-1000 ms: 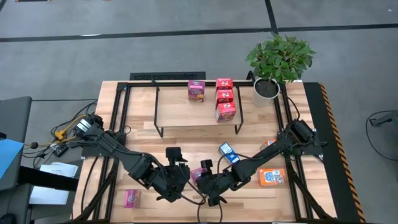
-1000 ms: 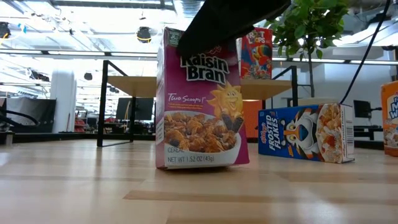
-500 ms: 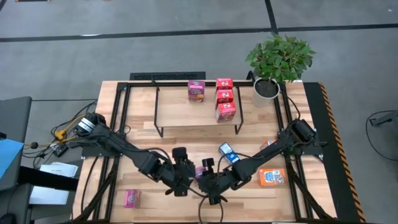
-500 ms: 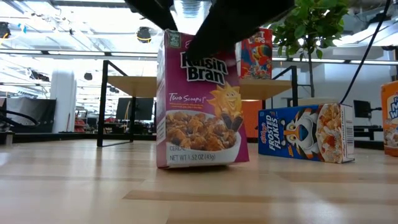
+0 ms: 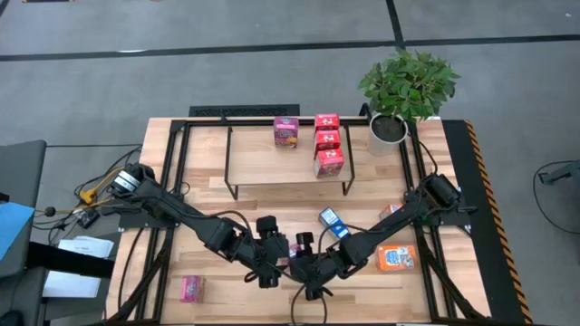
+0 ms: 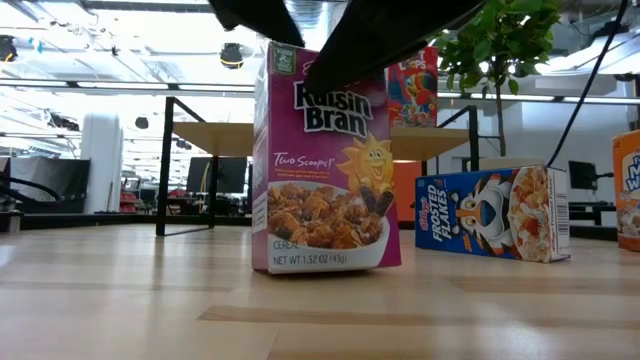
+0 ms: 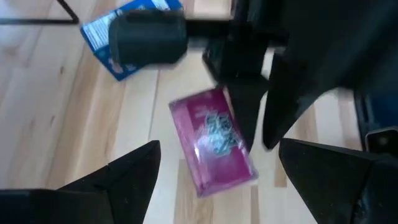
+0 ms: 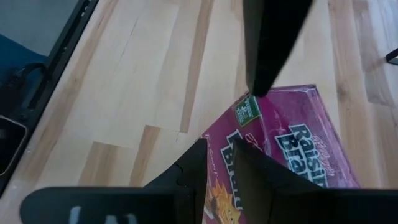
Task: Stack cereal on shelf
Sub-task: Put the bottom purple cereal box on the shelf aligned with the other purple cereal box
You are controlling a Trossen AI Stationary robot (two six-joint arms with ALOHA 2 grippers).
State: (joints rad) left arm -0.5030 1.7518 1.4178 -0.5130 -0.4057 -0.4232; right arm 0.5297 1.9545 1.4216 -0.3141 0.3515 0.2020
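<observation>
**Both arms meet at a magenta box near the front of the tabletop**

At about 8 o'clock on the light wooden tabletop (image 5: 208,195), a small magenta-pink cardboard cereal box (image 5: 190,288) lies alone. The left gripper (image 5: 275,256) hovers just beside the upright magenta Raisin Bran box (image 6: 325,160) near 6 o'clock, jaws spread wide, touching nothing that shows. The right gripper (image 5: 297,263) has its jaws part open right beside that box. Toward 12 o'clock, the low black-tube shelf with a pale wooden board (image 5: 254,158) carries a magenta box (image 5: 286,131) and three red boxes (image 5: 327,143) in a row. A blue-and-white Frosted Flakes box (image 5: 333,222) lies at centre; an orange box (image 5: 396,258) rests around 4 o'clock. A potted green plant (image 5: 403,91) stands at 1 o'clock.
</observation>
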